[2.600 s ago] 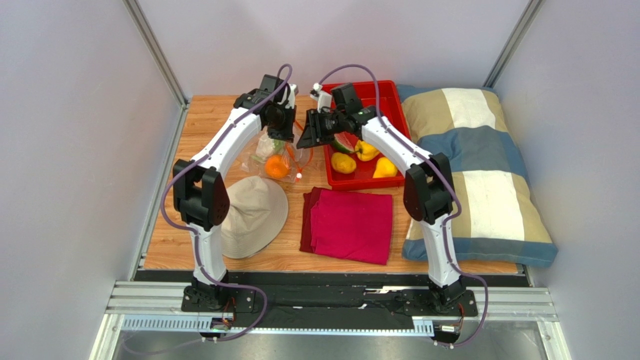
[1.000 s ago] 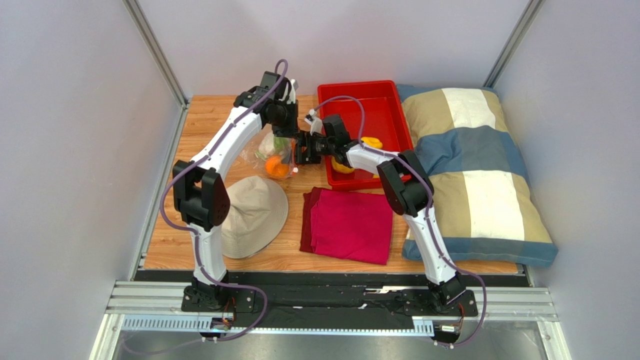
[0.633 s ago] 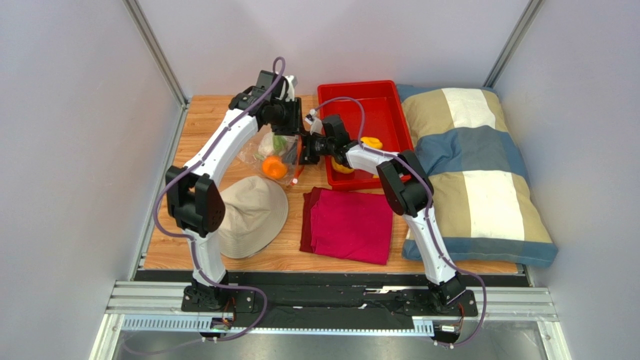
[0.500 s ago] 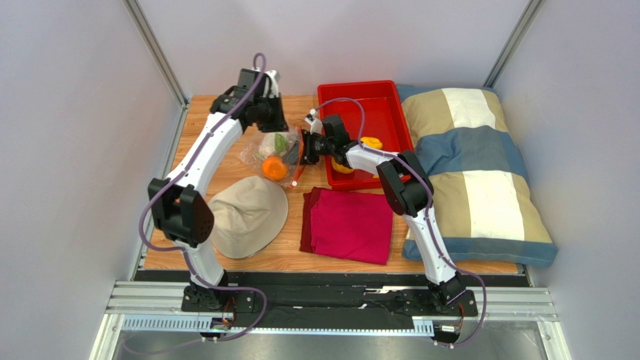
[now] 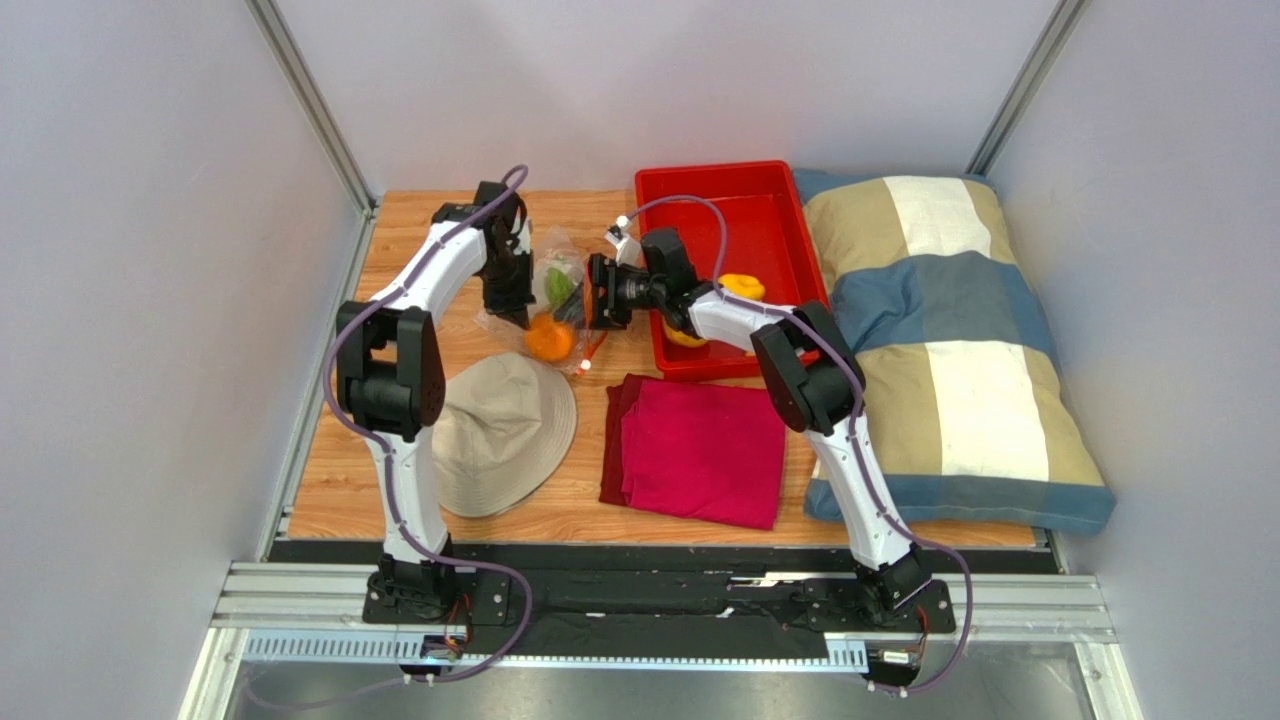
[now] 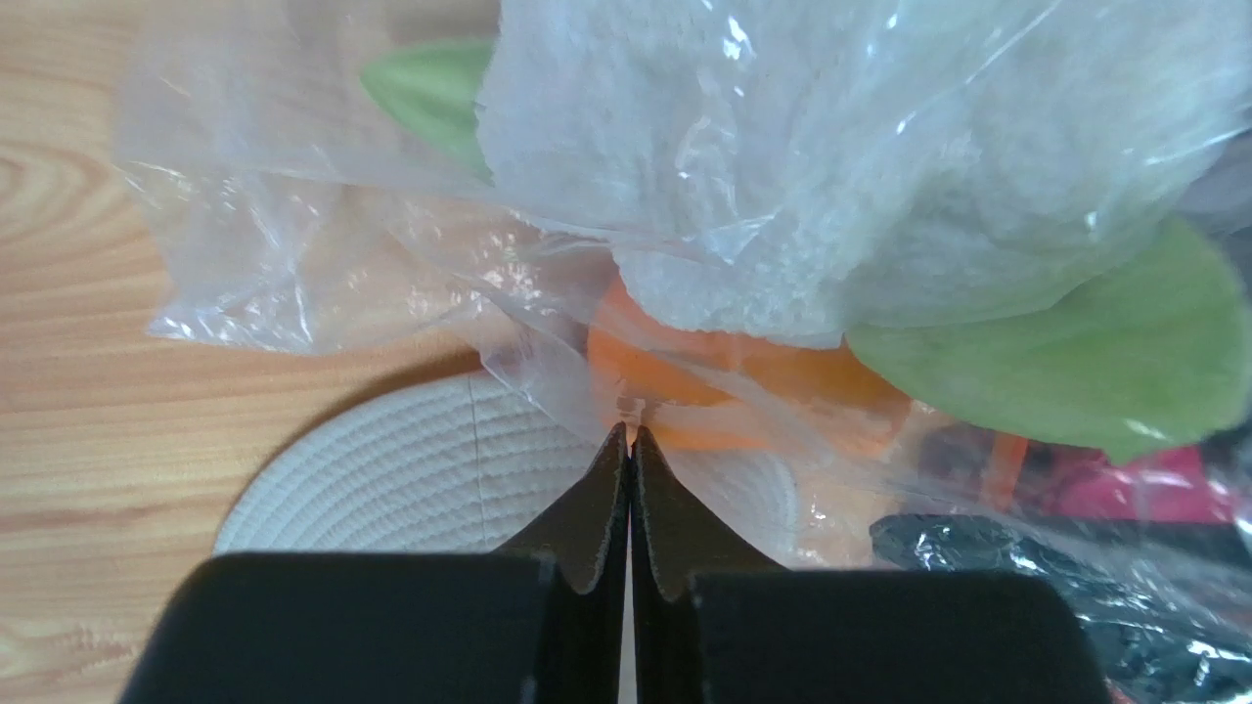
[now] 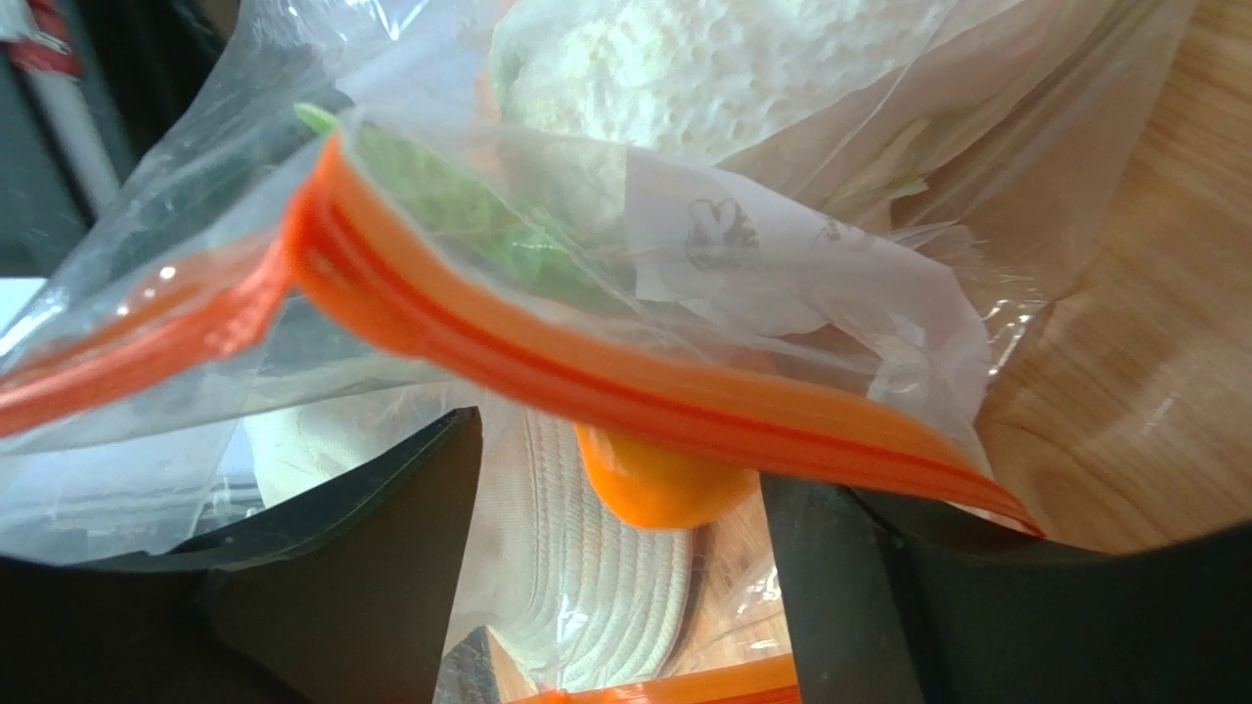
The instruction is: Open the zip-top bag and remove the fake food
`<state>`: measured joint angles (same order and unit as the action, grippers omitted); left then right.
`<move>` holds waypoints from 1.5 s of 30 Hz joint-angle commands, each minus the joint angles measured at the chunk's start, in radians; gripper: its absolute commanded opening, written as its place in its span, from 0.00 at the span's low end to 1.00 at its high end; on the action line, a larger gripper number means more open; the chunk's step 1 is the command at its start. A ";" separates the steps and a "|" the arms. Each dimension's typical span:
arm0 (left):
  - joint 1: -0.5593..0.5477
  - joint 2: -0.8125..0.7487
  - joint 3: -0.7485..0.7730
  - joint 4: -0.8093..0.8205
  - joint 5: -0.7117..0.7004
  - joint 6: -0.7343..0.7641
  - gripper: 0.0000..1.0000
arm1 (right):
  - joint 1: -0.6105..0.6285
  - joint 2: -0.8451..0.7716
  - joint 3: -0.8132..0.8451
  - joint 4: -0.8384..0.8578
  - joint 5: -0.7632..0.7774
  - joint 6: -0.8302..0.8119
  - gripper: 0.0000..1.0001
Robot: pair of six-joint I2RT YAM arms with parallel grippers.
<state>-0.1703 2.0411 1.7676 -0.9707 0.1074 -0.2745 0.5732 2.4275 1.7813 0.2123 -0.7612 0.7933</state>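
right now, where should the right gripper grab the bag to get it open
Take the orange zip strip, one lip only, coming from the tray side. It is the thick edge and lies across the open right gripper. The left gripper is shut but holds nothing yet; once it pinches the bag film on the far side, pulling apart should part it.

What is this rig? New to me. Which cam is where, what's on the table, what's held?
Two robot arms with two-finger grippers at the near edge of a table. The wide picture looks down from above and behind; the other two are wrist cameras. On it: a zip-top bag holding a cauliflower and an orange, a red tray with yellow fake food, a hat, a red cloth, a pillow. The left gripper is shut, holding nothing, just over the bag; the right gripper is open at its orange zip strip.
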 commanded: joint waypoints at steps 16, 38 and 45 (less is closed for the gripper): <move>-0.066 0.097 0.047 -0.023 0.109 0.038 0.00 | 0.057 0.034 0.084 -0.022 0.000 -0.031 0.76; 0.008 0.004 0.010 -0.037 -0.081 0.115 0.00 | 0.033 0.044 0.073 -0.045 -0.003 -0.036 0.77; -0.043 0.122 0.064 -0.016 0.012 0.066 0.00 | 0.034 0.056 0.084 -0.051 -0.003 -0.031 0.77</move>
<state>-0.1696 2.1201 1.7866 -0.9947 0.0566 -0.1940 0.6056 2.4615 1.8263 0.1463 -0.7525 0.7593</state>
